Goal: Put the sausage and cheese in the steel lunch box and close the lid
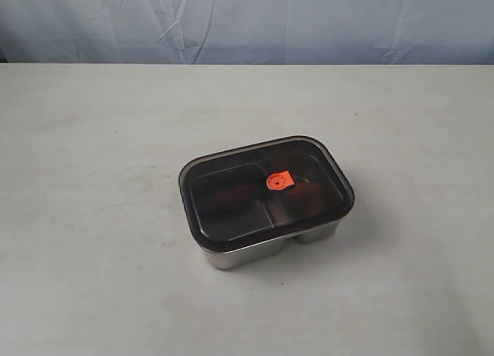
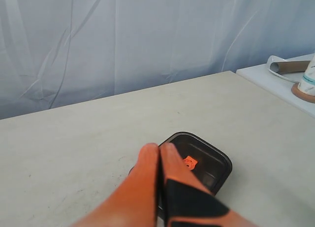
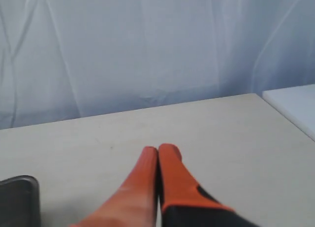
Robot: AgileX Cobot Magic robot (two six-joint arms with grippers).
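**A:** Which step are we at?

**B:** The last one, by my reading. The lid (image 1: 231, 205) sits flat on the steel lunch box (image 1: 247, 253) with its orange valve (image 1: 279, 181) facing up, and the rim looks even all round.

**A:** And the sausage and cheese?

**B:** I cannot tell for sure. The lid is dark. Under it I make out the divider and a dim reddish patch in one compartment, nothing I would name. Neither piece lies on the worktop (image 1: 93, 217) anywhere in view, so I judge both are inside.

**A:** The hands?

**B:** The left hand (image 2: 158, 149) has its two orange fingers (image 2: 145, 170) pressed together at the tips with nothing between them. It hangs above the worktop, and the steel lunch box lies just ahead of and below it. The right hand (image 3: 157, 149) is closed the same way and is also empty. Only a corner of the steel lunch box (image 3: 19, 197) shows, off to one side of that hand and nearer the wrist than the tips.

**A:** So what next?

**B:** Little, I think. At most a check that the lid is seated: the left hand would come down on the lid ahead of it and press gently near the valve, fingers closed as they are. Otherwise both can hold clear
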